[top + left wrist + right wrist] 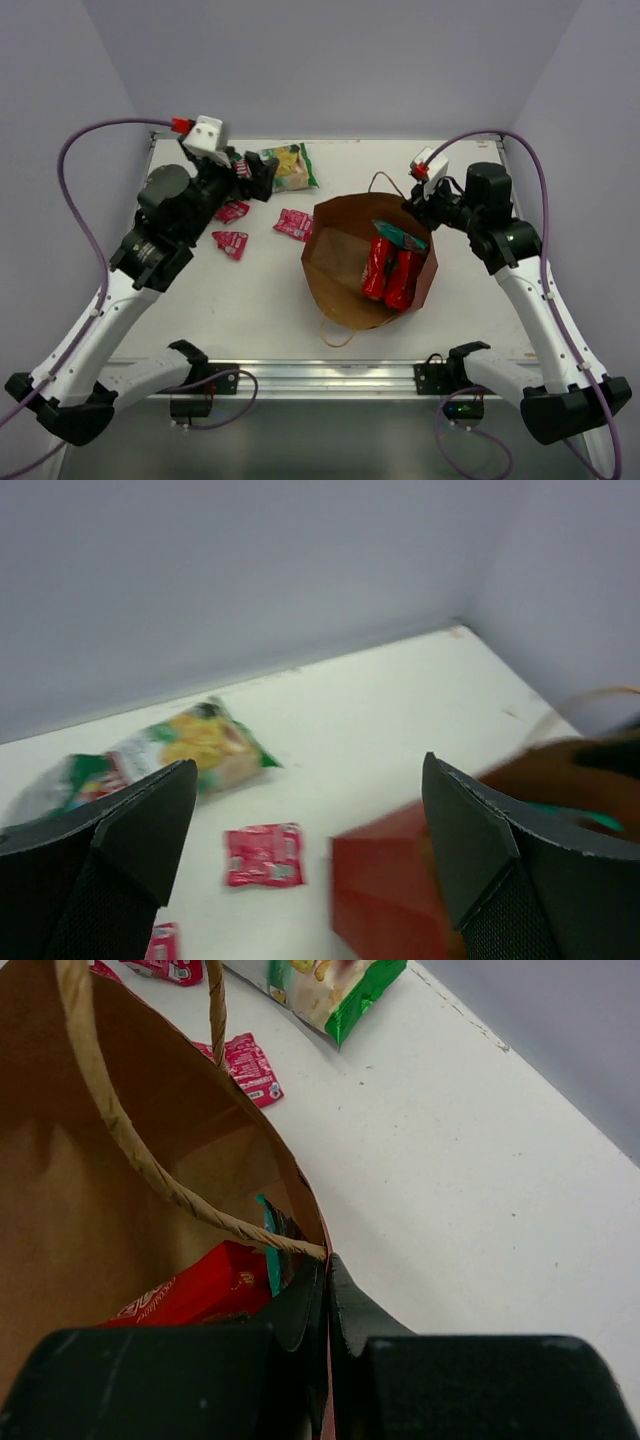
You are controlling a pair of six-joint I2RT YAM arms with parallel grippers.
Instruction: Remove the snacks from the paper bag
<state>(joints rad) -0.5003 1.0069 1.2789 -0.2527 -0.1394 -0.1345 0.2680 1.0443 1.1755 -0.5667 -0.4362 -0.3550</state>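
The paper bag (345, 285) stands open in the middle of the table, red-brown outside and tan inside. Two red packets (390, 272) and a teal packet (402, 236) lie inside it; one red packet and the teal packet also show in the right wrist view. My right gripper (416, 205) is shut on the bag's far rim (322, 1245) by a handle (150, 1165). The green-white chip bag (288, 167) and three red-pink sachets (293, 224) (232, 211) (230, 243) lie on the table left of the bag. My left gripper (264, 178) is open and empty above them.
The left wrist view shows the chip bag (170, 745), a sachet (263, 855) and the bag's red-brown side (400, 890) between the open fingers (130, 840). The white table (260, 300) is walled at the back and sides. A second handle (336, 335) hangs at the bag's near side.
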